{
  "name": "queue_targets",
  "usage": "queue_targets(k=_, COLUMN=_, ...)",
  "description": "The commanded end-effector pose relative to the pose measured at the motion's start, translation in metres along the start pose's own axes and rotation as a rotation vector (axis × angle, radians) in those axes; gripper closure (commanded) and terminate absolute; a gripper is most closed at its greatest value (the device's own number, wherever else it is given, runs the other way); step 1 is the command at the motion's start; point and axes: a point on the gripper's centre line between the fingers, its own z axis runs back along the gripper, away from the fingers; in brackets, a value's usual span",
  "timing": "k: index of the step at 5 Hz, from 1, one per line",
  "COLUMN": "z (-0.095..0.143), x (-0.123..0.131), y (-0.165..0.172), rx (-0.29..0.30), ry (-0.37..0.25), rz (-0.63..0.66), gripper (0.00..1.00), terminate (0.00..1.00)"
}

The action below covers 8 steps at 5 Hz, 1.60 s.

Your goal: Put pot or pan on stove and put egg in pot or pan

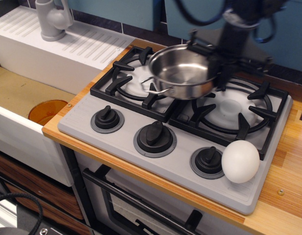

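Observation:
The small shiny steel pot (183, 72) hangs lifted above the grey stove (175, 161), over the gap between the left and right burners. My gripper (220, 62) is shut on the pot's right rim; it is blurred by motion and its fingertips are partly hidden behind the pot. One wire handle (155, 87) sticks out at the pot's front left. The white egg (240, 161) rests on the stove's front right corner, next to the right knob (209, 159). The pot is empty.
The left burner grate (126, 83) stands bare, and so does the right grate (239, 110). A white sink unit with a grey tap (53, 19) is at the left. An orange bowl (47, 111) lies in the basin. Wooden counter (293, 166) runs along the right.

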Motion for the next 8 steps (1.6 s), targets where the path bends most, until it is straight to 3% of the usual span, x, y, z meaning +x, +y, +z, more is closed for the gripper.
queue_targets(k=1, z=0.038, x=0.014, y=-0.033, rx=-0.007, ry=-0.089, rz=0.055, gripper=1.00, terminate=0.00)
queue_targets(k=5, z=0.013, x=0.018, y=-0.070, rx=-0.001, ry=-0.153, rz=0.076, gripper=1.00, terminate=0.00)
queue_targets(k=6, z=0.014, x=0.020, y=-0.069, rx=0.001, ry=-0.147, rz=0.061, gripper=0.00, terminate=0.00)
queue_targets(k=8, z=0.028, x=0.014, y=-0.060, rx=-0.002, ry=-0.120, rz=0.034, gripper=0.00, terminate=0.00)
